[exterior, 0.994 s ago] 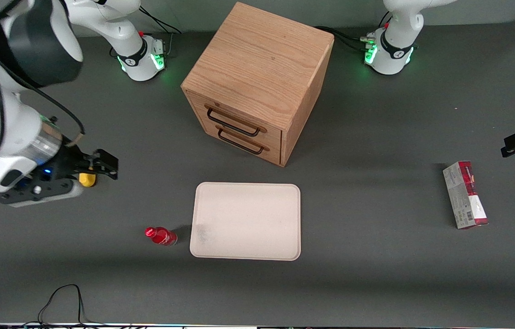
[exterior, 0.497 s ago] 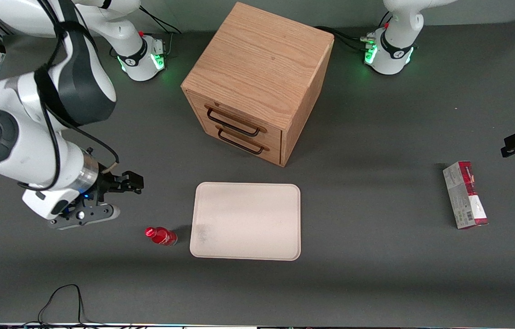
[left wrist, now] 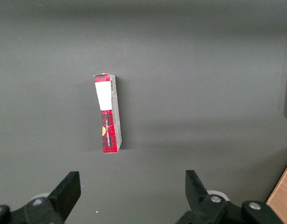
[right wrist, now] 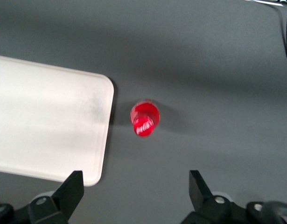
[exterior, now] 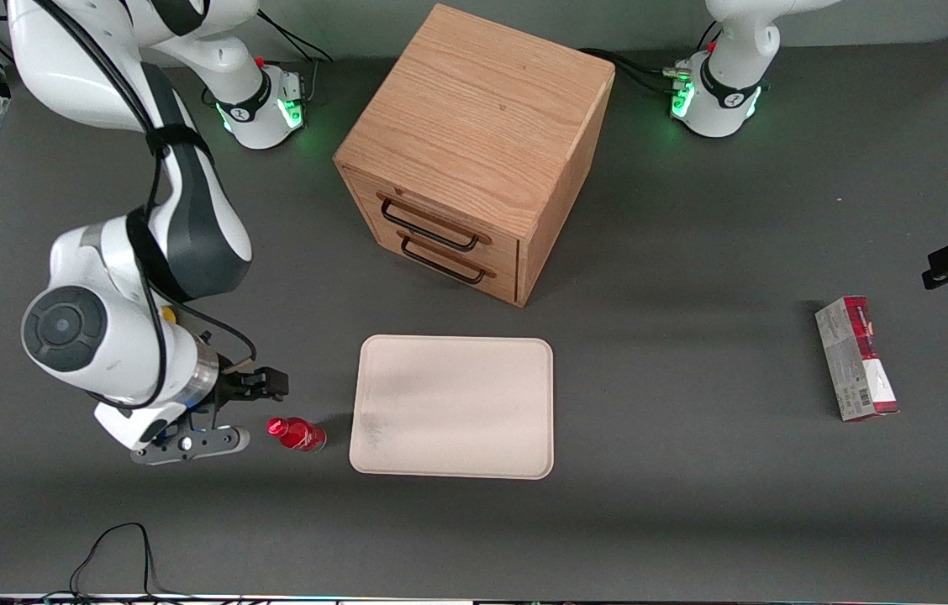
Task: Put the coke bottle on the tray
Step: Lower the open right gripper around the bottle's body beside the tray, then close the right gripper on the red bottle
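The coke bottle point(exterior: 296, 434), small with a red cap and red label, stands on the grey table close beside the short edge of the tray point(exterior: 457, 403), toward the working arm's end. The tray is cream, flat and bare, with a greyish smudge near the bottle. My right gripper point(exterior: 232, 413) hangs above the table just beside the bottle, on the side away from the tray, open and empty. In the right wrist view the bottle point(right wrist: 144, 118) shows cap-on beside the tray's corner point(right wrist: 45, 121), ahead of the gap of the gripper point(right wrist: 136, 186).
A wooden drawer cabinet point(exterior: 474, 143) stands farther from the camera than the tray. A red-and-grey carton point(exterior: 855, 358) lies toward the parked arm's end, also in the left wrist view point(left wrist: 108, 113). A small yellow lump point(exterior: 169, 314) peeks out by the arm. A black cable point(exterior: 117, 546) loops near the front edge.
My right arm has swung nearer to the camera and toward the bottle, from over the yellow lump to just beside the bottle. The bottle and tray have not moved.
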Controlling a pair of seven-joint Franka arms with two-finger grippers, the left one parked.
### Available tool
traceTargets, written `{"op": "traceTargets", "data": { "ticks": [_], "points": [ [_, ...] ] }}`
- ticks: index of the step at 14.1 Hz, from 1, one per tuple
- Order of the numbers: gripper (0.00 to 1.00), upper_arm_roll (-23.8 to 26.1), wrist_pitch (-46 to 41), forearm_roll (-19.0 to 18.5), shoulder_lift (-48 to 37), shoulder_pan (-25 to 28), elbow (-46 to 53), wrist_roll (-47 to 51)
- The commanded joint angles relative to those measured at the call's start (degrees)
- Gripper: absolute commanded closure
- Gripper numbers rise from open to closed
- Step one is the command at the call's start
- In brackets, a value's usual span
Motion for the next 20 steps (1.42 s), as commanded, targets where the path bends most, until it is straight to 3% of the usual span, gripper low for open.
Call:
{"op": "traceTargets", "data": {
  "ticks": [1, 9, 17, 20],
  "points": [
    [0.0, -0.1, 3.04, -0.12, 3.36, 0.03, 2.13, 2.62],
    [0.0, -0.19, 10.52, 0.14, 9.6, -0.5, 1.96, 2.62],
    [0.01, -0.19, 10.09, 0.23, 9.87, -0.59, -0.15, 2.53],
    [0.47, -0.19, 9.82, 0.23, 9.61, -0.59, -0.15, 2.53]
  ]
}}
